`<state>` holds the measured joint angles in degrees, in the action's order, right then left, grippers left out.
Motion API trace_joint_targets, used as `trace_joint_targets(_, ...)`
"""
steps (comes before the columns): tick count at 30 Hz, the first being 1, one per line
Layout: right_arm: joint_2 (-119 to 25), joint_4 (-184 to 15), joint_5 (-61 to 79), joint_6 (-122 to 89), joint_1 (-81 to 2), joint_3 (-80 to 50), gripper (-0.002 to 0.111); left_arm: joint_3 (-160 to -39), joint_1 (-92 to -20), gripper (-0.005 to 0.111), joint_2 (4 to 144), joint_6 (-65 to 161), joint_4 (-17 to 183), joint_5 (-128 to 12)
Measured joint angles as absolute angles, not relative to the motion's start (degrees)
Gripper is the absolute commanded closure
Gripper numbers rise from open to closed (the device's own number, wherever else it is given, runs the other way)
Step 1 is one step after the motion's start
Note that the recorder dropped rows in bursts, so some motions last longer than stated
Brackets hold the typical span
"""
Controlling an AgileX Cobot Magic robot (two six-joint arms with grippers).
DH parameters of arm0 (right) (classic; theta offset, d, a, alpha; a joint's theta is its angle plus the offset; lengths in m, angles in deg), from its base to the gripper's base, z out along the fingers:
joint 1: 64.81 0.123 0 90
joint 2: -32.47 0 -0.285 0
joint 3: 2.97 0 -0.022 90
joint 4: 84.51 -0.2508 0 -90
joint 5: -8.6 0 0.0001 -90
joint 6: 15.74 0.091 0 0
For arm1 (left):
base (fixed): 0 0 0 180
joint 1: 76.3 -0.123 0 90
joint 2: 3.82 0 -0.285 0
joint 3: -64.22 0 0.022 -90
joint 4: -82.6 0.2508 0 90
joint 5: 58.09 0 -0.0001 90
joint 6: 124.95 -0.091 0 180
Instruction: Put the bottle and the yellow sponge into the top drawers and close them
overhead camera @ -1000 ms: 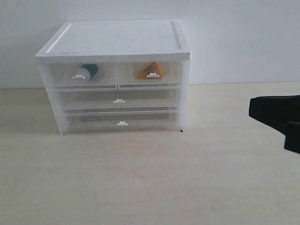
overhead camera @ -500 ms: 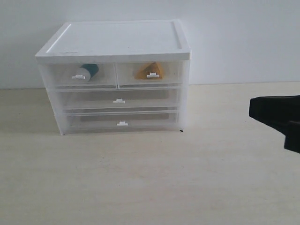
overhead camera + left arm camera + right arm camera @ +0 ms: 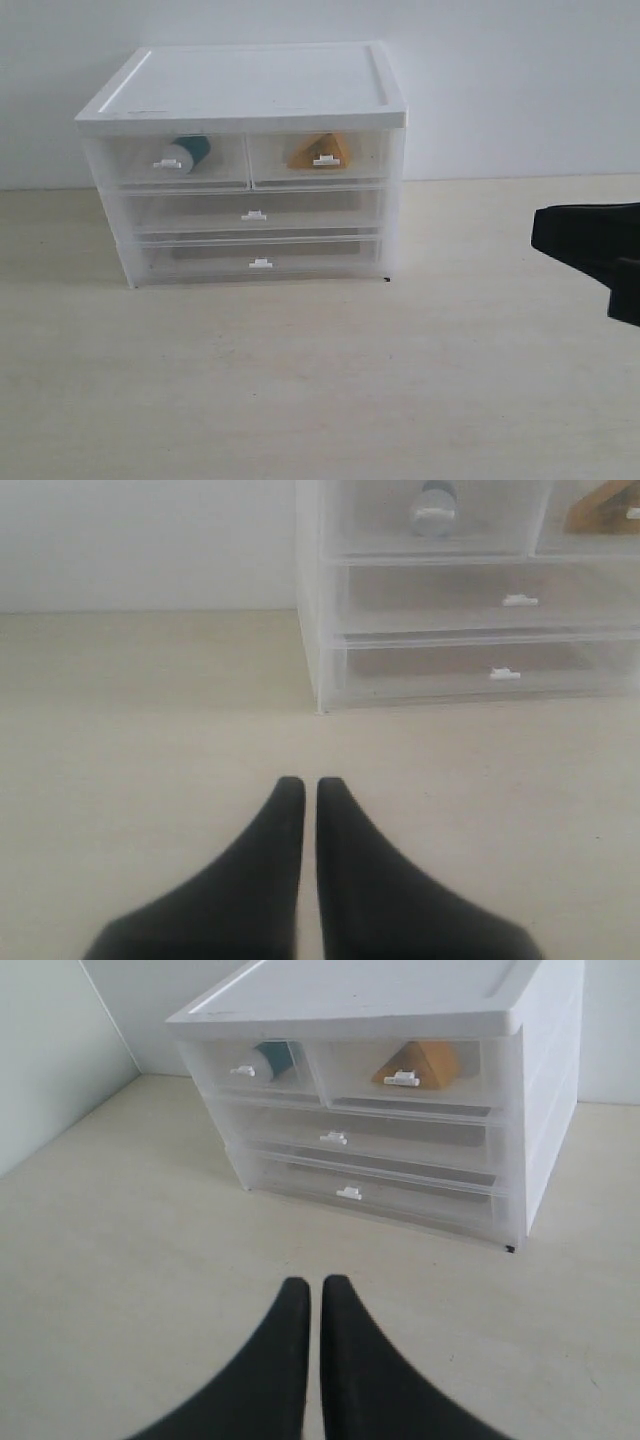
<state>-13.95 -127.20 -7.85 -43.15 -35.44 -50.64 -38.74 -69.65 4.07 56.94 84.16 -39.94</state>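
**Desk:** What is pictured along the far edge of the tabletop [image 3: 300, 380]?

**Caption writer:** A white drawer cabinet [image 3: 245, 90] is seen set against the wall [image 3: 500, 80], nearer the far left corner than the far right one. All four drawer fronts are shown flush with its frame.

**Desk:** Where is the bottle to be found?

**Caption writer:** The bottle [image 3: 188, 152] is seen inside the left top drawer [image 3: 130, 165]. Its white end is turned toward the clear front, just behind the small white tab handle [image 3: 167, 164], and its teal band is visible behind that.

**Desk:** And the yellow sponge?

**Caption writer:** The yellow sponge [image 3: 320, 148] is contained in the right top drawer [image 3: 365, 160], directly behind that drawer's tab. Both top drawers are pushed shut. Two full-width drawers [image 3: 200, 215] are stacked beneath them.

**Desk:** How are the grippers shown?

**Caption writer:** The left gripper [image 3: 301, 785] is pictured clenched, its black fingers [image 3: 275, 825] laid side by side with only a thin slit between them. It is held over bare tabletop, well apart from the cabinet and facing its left front corner. The right gripper [image 3: 309, 1282] is clenched in the same way, pointed at the cabinet front from well back. In the exterior view a black part of the right arm [image 3: 590, 250] is caught at the tabletop's right edge.
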Motion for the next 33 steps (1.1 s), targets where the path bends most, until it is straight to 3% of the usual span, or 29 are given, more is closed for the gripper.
trace_joint_targets(25,-13.95,-126.64,-7.64,-43.15,-35.52,-50.64,0.108,-38.74,-69.65,0.103,4.07,56.94,84.28,-39.63)
trace_joint_targets(33,-2.00,-128.67,-7.58,-43.29,-46.87,-58.32,0.108,-38.74,-69.65,0.103,4.07,57.05,84.28,-39.63)
